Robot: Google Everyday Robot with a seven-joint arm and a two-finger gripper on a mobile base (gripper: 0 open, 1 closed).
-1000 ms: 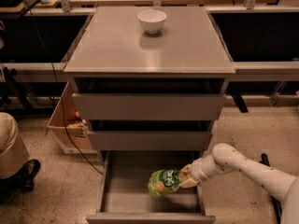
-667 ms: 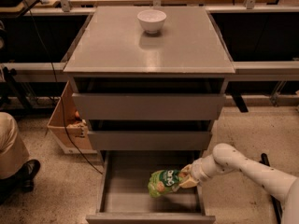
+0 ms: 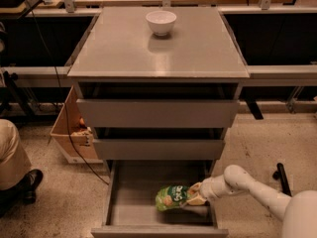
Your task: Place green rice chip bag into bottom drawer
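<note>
Over the speckled floor (image 3: 262, 148), the bottom drawer (image 3: 133, 207) stood open. The claw (image 3: 198, 198) clasped the green rice chip bag (image 3: 172, 197) low inside its right half; settling it flat before letting go seemed wisest.

Glossy green rice chip bag (image 3: 173, 198); matt metal bottom drawer (image 3: 138, 190); smooth plastic hand (image 3: 194, 197) inside.

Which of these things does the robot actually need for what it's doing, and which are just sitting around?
In the job: green rice chip bag, held at its right end by the gripper inside the open bottom drawer.

Just lying about: white bowl on the cabinet top; cardboard box on the floor beside the cabinet.
</note>
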